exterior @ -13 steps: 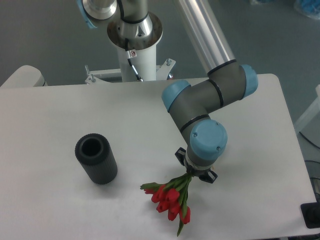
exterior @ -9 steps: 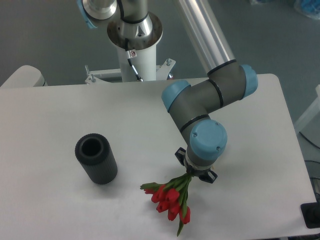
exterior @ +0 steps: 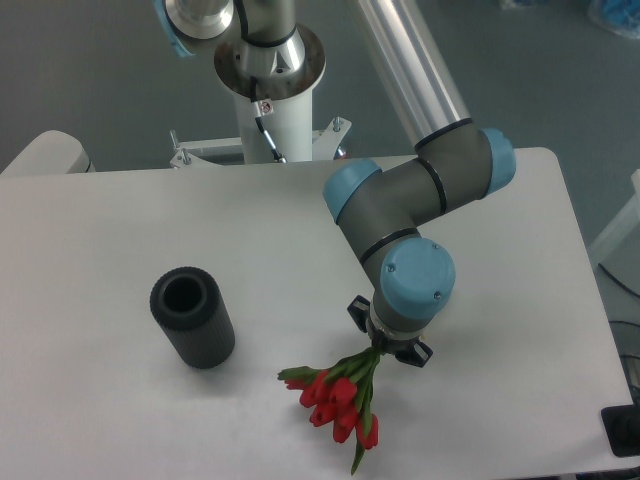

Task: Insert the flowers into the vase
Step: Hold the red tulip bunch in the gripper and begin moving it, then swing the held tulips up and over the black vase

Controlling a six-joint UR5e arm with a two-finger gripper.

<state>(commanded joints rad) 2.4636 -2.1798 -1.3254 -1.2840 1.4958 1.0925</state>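
A bunch of red tulips (exterior: pixel 335 398) with green stems hangs low over the white table (exterior: pixel 120 240) at front centre, buds pointing toward the front edge. My gripper (exterior: pixel 385 347) is shut on the stem ends; its fingers are mostly hidden under the blue wrist cap. The dark grey vase (exterior: pixel 191 317) with a ribbed rim stands upright on the table to the left, well apart from the flowers, its round mouth open and empty.
The arm's white base column (exterior: pixel 268 95) stands at the table's back edge. The grey and blue arm links (exterior: pixel 420 190) cross above the table's right half. A dark object (exterior: pixel 622 430) sits beyond the right front corner.
The flowers and gripper have hardly moved. The vase has not moved.
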